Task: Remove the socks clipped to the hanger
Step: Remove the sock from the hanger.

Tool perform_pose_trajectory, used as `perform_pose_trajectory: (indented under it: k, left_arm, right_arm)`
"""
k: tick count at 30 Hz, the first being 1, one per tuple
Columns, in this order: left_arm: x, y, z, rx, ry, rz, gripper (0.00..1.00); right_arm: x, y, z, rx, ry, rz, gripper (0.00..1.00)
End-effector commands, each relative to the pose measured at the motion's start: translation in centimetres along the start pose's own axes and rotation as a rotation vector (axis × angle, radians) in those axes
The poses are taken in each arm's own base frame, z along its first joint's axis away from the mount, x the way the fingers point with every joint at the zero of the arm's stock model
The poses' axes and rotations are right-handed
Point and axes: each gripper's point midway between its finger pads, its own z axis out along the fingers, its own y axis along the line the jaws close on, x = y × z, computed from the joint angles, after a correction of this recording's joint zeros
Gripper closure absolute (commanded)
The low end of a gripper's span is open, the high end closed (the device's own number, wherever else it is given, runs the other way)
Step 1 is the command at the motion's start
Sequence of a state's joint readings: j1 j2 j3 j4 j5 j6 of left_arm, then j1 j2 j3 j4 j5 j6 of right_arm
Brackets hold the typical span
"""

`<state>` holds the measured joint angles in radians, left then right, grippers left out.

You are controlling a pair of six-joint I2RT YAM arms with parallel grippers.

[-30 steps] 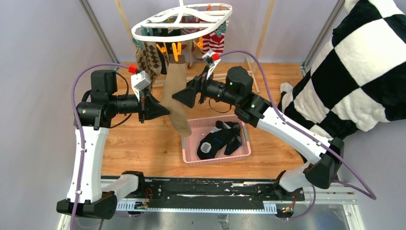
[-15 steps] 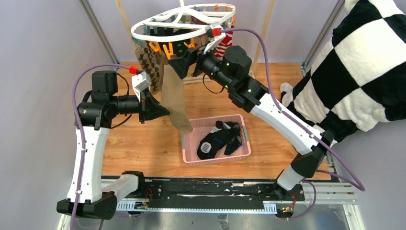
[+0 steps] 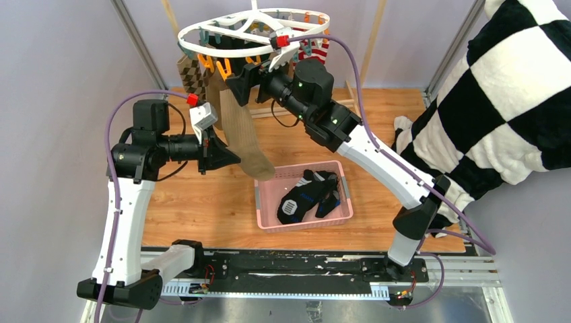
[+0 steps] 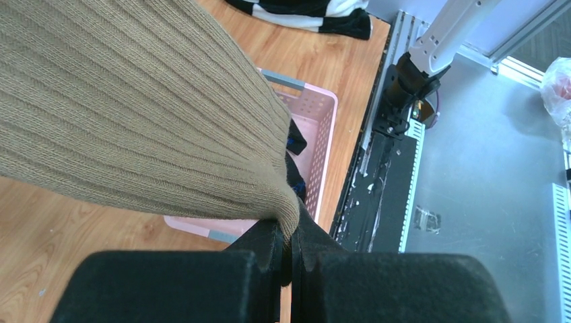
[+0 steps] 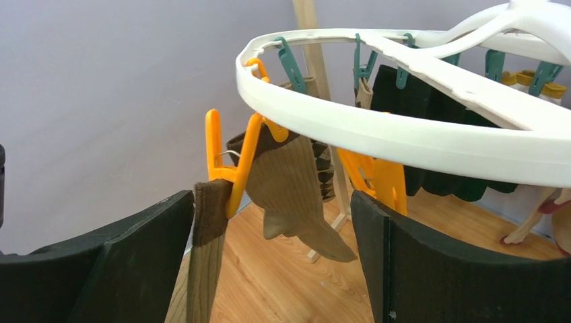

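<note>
1. Hanging at 12 o'clock above the wooden table: one white hanger, its ring tilted, with orange and teal clips along the rim.
2. Tan sock: the brown cuff is pinched in an orange clip at the ring's 7 o'clock edge. The leg slants down toward 5 o'clock, drawn out rather than hanging straight.
3. Left gripper: it reaches in from 9 o'clock, with its fingers closed tight on the toe end of the tan sock.
4. Right gripper: it is raised just under the ring, fingers spread wide with nothing held. The orange clip and the sock cuff stand between them. I cannot tell whether either finger touches the clip.
5. Second tan sock: clipped just beside the first.
6. Argyle sock: on the hanger's 9 o'clock side.
7. Red-and-white striped sock: on the hanger's 3 o'clock side.
8. Dark socks: clipped under the far rim.
9. Pink basket: on the table just toward 5 o'clock from its middle, below the tan sock's toe. It holds black-and-blue socks.
10. Checkered cloth: heaped at 3 o'clock, well apart from the hanger.
</note>
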<state>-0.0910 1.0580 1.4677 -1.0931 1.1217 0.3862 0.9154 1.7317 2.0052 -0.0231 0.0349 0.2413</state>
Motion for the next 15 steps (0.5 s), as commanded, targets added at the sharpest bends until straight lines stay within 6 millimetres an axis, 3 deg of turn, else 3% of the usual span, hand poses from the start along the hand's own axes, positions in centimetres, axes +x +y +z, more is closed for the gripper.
perform_pose_trajectory:
  k: [1, 2, 9, 15]
  left_arm:
    - [0.1, -0.6, -0.1, -0.005, 0.002, 0.035, 1.0]
    - [0.1, -0.7, -0.2, -0.008, 0.002, 0.041, 1.0]
    - [0.2, -1.0, -0.4, -0.019, 0.0, 0.064, 1.0]
    - [0.0, -1.1, -0.1, -0.014, 0.012, 0.06, 1.0]
  right_arm:
    - [-0.5, 1.7, -0.7, -0.009, -0.018, -0.026, 0.09]
    - [0.2, 1.9, -1.1, -0.008, -0.011, -0.027, 0.09]
    - [-0.7, 2.5, -5.4, 0.024, -0.054, -0.013, 0.09]
    - [-0.4, 2.9, -3.7, 0.013, 0.009, -0.045, 0.09]
